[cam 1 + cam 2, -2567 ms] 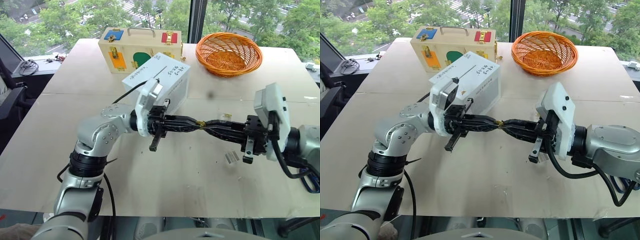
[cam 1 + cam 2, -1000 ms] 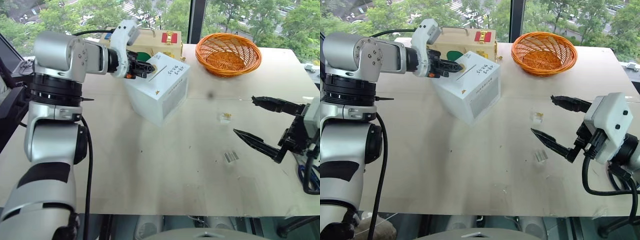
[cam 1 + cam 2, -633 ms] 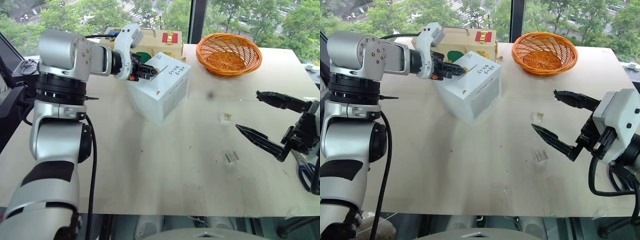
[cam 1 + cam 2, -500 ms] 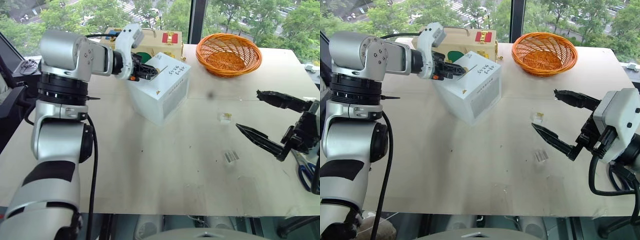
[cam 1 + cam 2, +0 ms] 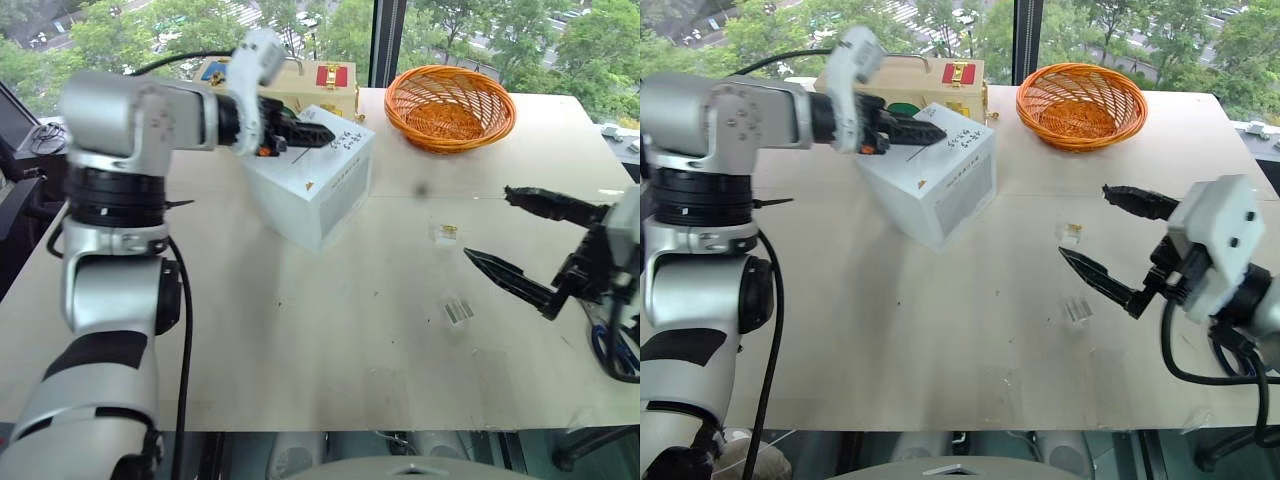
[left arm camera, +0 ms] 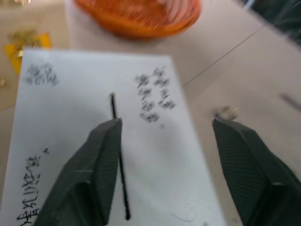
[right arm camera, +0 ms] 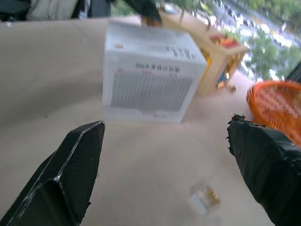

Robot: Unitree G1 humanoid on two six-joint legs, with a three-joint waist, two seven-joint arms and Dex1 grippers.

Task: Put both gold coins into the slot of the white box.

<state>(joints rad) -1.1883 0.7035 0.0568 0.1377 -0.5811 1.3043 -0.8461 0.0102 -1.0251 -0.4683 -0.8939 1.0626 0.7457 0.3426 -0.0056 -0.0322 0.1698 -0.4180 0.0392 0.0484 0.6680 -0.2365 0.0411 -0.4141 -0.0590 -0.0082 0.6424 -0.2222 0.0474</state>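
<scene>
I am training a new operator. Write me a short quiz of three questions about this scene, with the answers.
1. True or false: the left claw is over the top of the white box, near the slot, with its fingers apart.
2. What stands right behind the white box? A) an orange basket B) the wooden case C) a pair of scissors
3. Fill in: the right claw, near a gold coin on the table, is ___ (open or shut).

Key: 1 true; 2 B; 3 open.
</scene>
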